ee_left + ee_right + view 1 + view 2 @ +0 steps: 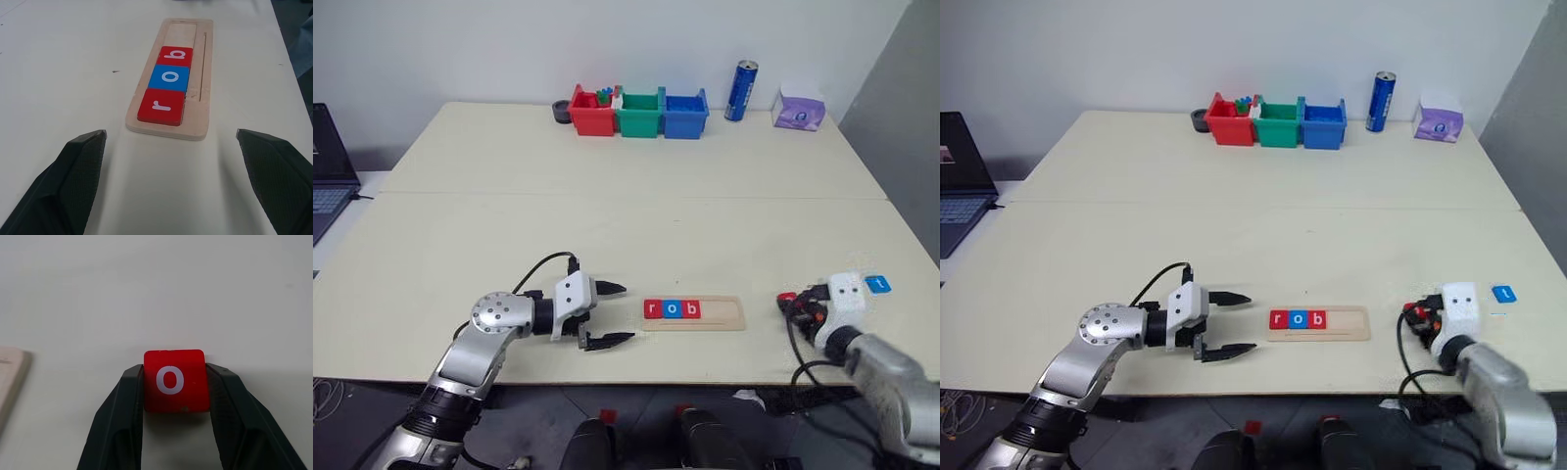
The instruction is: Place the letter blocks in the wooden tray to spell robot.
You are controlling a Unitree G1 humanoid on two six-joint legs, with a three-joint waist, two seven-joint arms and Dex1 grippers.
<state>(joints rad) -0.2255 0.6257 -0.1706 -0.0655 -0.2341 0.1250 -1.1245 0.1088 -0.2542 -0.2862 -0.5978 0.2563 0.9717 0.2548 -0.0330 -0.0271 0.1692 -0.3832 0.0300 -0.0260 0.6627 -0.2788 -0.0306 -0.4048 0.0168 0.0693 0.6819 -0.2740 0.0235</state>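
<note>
At the far left edge of the left eye view, a laptop (328, 162) sits partly off the frame. In the lower left, the left gripper (607, 315) hovers just over the table (607, 215) with its two black fingers spread wide and nothing between them, pointing toward the wooden tray (720, 313) just beside it, at the lower centre. In the left half of the tray lie three letter blocks, touching in a row: a red r (653, 309), a blue o (673, 309) and a red b (692, 309); the right half of the groove is bare wood.

Along the top centre, at the table's far edge, a dark tape roll (562, 112) stands beside a red bin (591, 116), a green bin (639, 116) and a blue bin (685, 116), then a blue can (740, 90) and a purple packet (799, 110).

In the lower right, the right gripper (173, 382) is closed on a red o block (173, 380), its fingers pressing both side edges, the tile's letter face up. Just right of that wrist, a blue t block (877, 284) lies flat on the table, well apart from the tray.
</note>
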